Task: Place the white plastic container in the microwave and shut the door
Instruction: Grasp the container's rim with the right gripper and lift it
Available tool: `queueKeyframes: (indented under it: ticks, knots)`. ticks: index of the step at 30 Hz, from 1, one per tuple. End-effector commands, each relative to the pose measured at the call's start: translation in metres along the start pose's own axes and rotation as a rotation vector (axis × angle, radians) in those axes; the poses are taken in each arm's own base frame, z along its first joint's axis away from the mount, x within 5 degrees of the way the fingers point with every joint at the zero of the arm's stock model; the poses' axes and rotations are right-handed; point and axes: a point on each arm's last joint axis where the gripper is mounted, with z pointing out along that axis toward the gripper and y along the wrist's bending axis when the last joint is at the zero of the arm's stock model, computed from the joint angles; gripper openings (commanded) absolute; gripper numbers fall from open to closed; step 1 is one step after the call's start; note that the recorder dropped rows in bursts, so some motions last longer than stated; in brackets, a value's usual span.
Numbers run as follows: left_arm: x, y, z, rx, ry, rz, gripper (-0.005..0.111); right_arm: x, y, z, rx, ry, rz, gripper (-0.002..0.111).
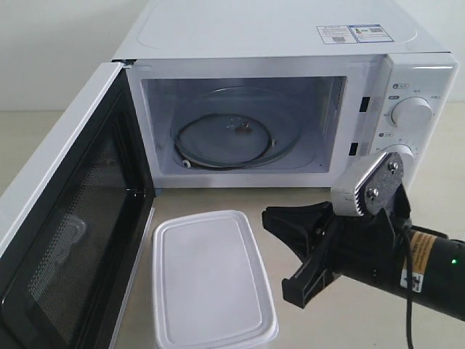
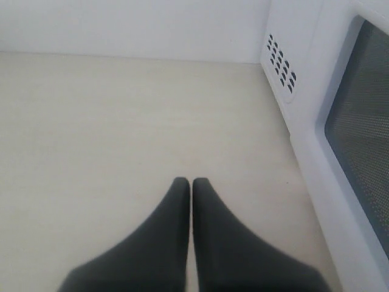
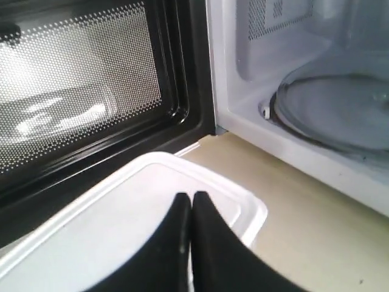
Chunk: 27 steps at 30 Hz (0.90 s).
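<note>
White plastic, lid on, the container (image 1: 211,280) stands on the table (image 1: 218,198) in front of the microwave (image 1: 290,43), outside its cavity. It is just beside the black mesh inner face of the door (image 1: 65,218), which is swung wide open. The glass turntable (image 1: 229,134) inside the microwave is bare. The right pincer (image 1: 269,218) is closed on nothing, its two black fingers pressed together. It sits in front of the microwave at the container's side away from the door. Its wrist view shows the tips (image 3: 191,196) over the lid; I cannot tell whether they touch it. The left pincer (image 2: 191,181) is also closed and empty, over bare table beside the microwave's vented side wall, well apart from the container.
</note>
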Motion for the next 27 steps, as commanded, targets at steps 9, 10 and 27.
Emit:
queueKeyframes:
  ticks: [9,10,27]
  knots:
    - [-0.002,0.000,0.000,0.006,-0.011,-0.004,0.004,0.032,-0.010,0.009,0.105,0.147,0.672,0.000]
    - [-0.002,0.000,0.000,0.006,-0.011,-0.004,0.004,0.036,-0.010,0.009,0.119,0.204,0.686,0.000]
    - [-0.002,0.000,0.000,0.004,-0.015,-0.005,0.004,0.012,-0.041,0.015,0.050,0.417,0.698,0.000]
